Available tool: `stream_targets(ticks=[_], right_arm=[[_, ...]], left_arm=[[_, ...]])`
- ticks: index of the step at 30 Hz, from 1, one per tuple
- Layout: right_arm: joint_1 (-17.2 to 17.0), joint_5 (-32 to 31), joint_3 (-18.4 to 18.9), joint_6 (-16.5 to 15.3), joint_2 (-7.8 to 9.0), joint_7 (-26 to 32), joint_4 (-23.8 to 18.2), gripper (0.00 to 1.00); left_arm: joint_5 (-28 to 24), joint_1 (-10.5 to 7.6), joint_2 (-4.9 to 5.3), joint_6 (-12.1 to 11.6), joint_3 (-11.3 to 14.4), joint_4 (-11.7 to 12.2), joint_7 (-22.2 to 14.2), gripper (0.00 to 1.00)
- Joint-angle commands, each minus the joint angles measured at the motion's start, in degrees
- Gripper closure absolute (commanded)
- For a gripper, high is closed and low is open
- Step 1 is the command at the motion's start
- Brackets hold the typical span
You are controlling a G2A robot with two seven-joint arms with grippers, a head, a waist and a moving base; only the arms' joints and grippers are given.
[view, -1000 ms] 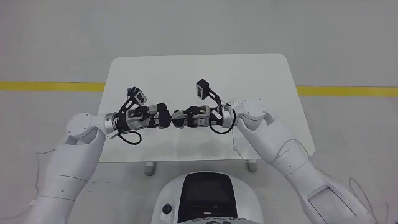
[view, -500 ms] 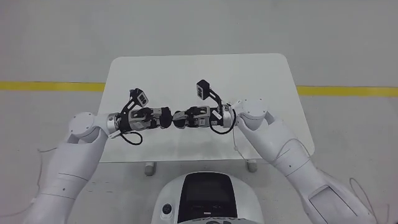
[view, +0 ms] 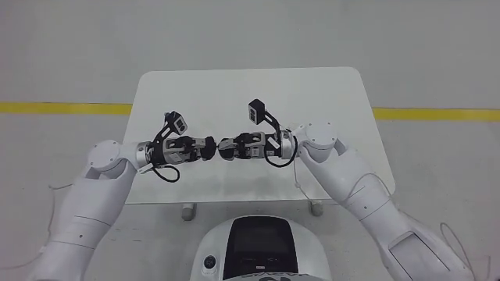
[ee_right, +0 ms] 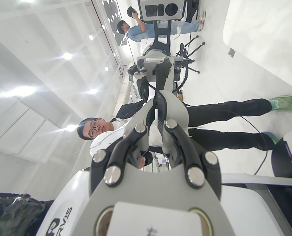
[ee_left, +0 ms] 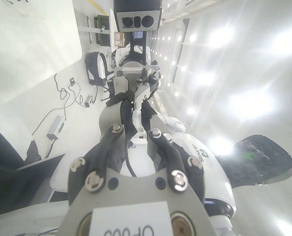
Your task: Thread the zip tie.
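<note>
Over the white rectangular table's [view: 328, 94] middle, the left gripper [view: 210, 148], fingers slightly apart, meets the right gripper [view: 223, 147], pinched on a thin black zip tie [ee_right: 157, 93].

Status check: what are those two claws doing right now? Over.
Grippers tip to tip above the table: left gripper nearly shut, right gripper shut. The zip tie too thin to make out. Nothing blocking seen.

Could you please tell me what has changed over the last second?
The black-fingered left gripper edged slightly toward the black-fingered right gripper, and both drifted a little toward the right edge of the white rectangular table. They remain tip to tip above the table.
</note>
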Motion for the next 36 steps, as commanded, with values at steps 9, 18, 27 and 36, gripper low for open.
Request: stream_targets(ticks=[9, 18, 27, 36], right_arm=[[0.0, 0.3, -0.1, 0.0, 0.09, 0.6, 0.0, 1.00], [0.2, 0.7, -0.4, -0.3, 0.09, 0.8, 0.2, 1.00], [-0.3, 0.8, 0.4, -0.2, 0.42, 0.3, -0.2, 0.00], [-3.1, -0.1, 4.1, 0.4, 1.80, -0.9, -3.4, 0.00]], left_arm=[[-0.2, -0.15, 0.25, -0.1, 0.7, 0.0, 0.2, 0.93], [-0.4, -0.24, 0.47, -0.2, 1.2, -0.1, 0.4, 1.00], [-1.1, -0.27, 0.74, -0.7, 1.1, 0.7, 0.5, 1.00], [-1.6, -0.14, 1.04, -1.1, 0.9, 1.1, 0.6, 1.00]])
